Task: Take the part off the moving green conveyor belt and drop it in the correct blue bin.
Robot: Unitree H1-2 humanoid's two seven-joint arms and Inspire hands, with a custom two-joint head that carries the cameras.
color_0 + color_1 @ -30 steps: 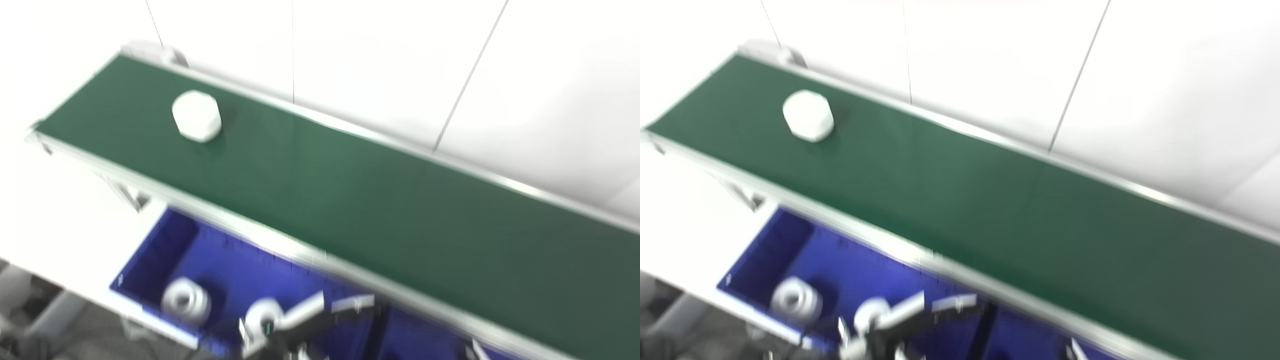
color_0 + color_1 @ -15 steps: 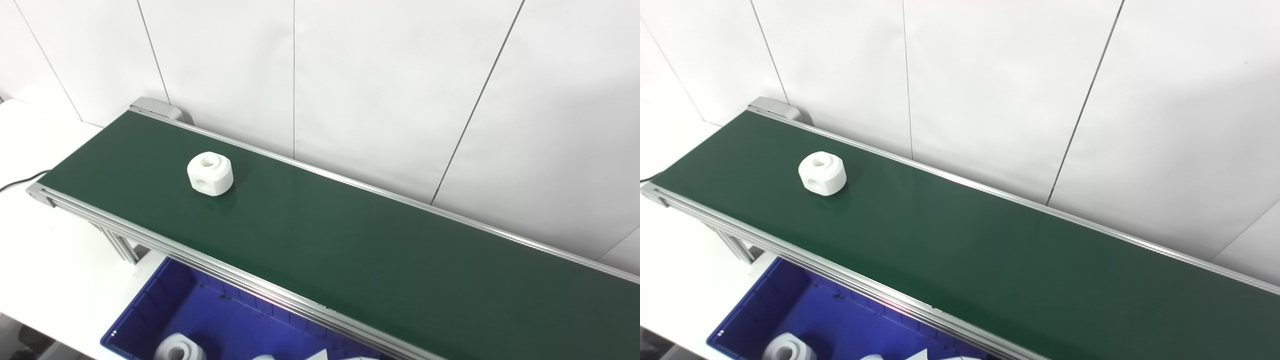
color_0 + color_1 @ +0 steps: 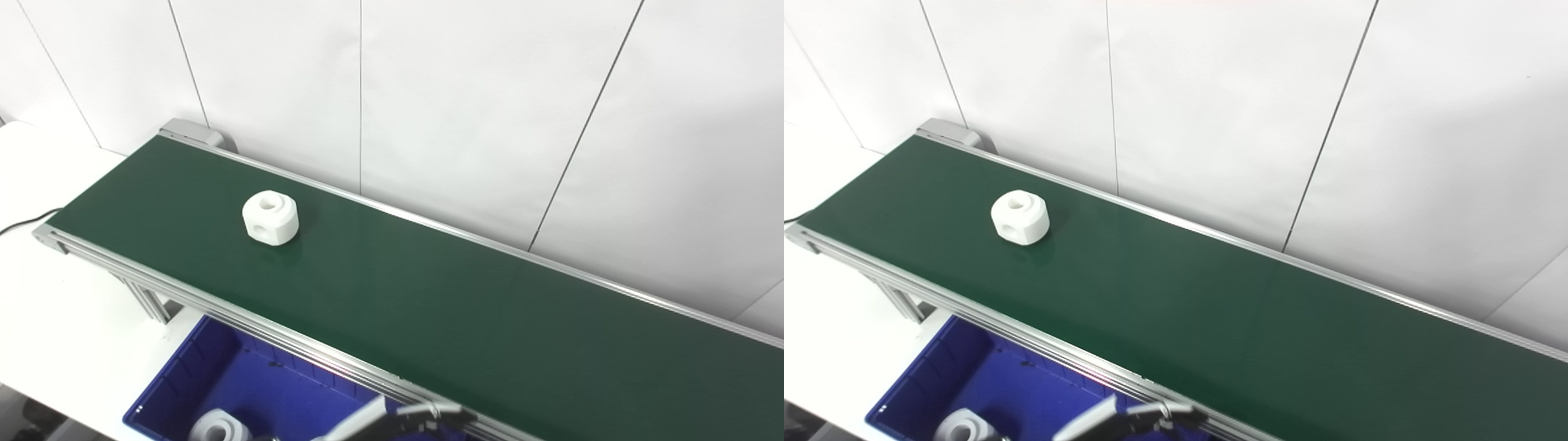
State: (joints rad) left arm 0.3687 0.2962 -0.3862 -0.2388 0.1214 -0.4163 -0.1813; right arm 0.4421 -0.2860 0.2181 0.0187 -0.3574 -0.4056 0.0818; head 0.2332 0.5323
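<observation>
A white blocky part [image 3: 270, 218] with a round hole on top and one in its side lies on the green conveyor belt [image 3: 459, 306], toward the belt's left end. Below the belt's near rail sits a blue bin [image 3: 257, 380] holding another white part [image 3: 217, 429] at the bottom edge. Only the outstretched fingers of my left hand [image 3: 392, 419] show, low over the bin by the near rail [image 3: 1078, 361]; nothing is between them. They are far below and right of the part on the belt. My right hand is out of the picture.
A white panelled wall [image 3: 459, 110] runs right behind the belt. The belt's end housing [image 3: 190, 131] is at the far left, above a white tabletop [image 3: 55, 318]. A black cable [image 3: 18, 223] lies at the left edge.
The camera tilted up after the blurred frames, then held still. The part rode the belt a little to the right. My left hand's fingers rose back into view at the bottom edge.
</observation>
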